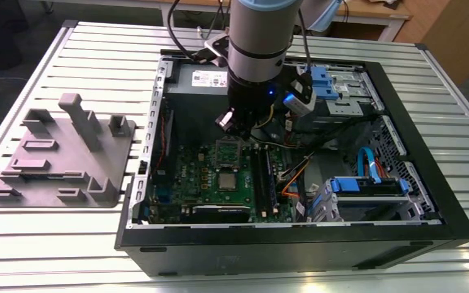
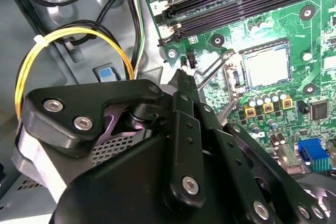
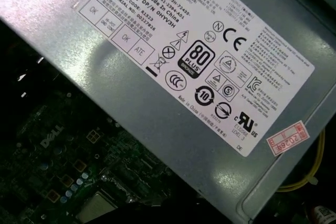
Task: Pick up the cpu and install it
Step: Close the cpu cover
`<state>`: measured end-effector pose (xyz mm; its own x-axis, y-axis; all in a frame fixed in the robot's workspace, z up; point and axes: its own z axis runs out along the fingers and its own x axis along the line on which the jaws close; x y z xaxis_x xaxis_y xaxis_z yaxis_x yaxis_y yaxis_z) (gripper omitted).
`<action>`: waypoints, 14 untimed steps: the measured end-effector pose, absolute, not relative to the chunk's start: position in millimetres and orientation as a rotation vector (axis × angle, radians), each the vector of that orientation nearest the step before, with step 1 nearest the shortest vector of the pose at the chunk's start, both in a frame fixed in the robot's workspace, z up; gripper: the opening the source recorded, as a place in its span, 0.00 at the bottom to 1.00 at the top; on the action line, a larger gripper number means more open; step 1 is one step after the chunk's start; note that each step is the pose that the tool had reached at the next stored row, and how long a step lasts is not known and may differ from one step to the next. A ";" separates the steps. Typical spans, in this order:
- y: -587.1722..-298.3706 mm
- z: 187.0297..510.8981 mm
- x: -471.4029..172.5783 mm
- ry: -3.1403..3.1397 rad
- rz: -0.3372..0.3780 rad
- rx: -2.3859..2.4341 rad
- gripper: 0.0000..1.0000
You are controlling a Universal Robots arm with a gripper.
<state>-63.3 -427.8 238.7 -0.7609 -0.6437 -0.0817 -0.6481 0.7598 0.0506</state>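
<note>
cpu (image 2: 266,65) in socket (image 2: 242,72), cables (image 2: 84,30) beside arm (image 1: 255,36)

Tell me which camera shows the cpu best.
The second wrist view: the cpu shows whole and large, its silvery top unblocked. The exterior view shows the cpu small on the green board. The first wrist view catches part of it, cut off at the picture's edge.

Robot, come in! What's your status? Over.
Pincer low over motherboard. Cpu sits in socket, apart from pincer. Metal lever beside it. Over.
</note>
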 end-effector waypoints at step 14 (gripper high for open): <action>-430.7 242.3 -63.3 2.884 0.118 -1.083 0.10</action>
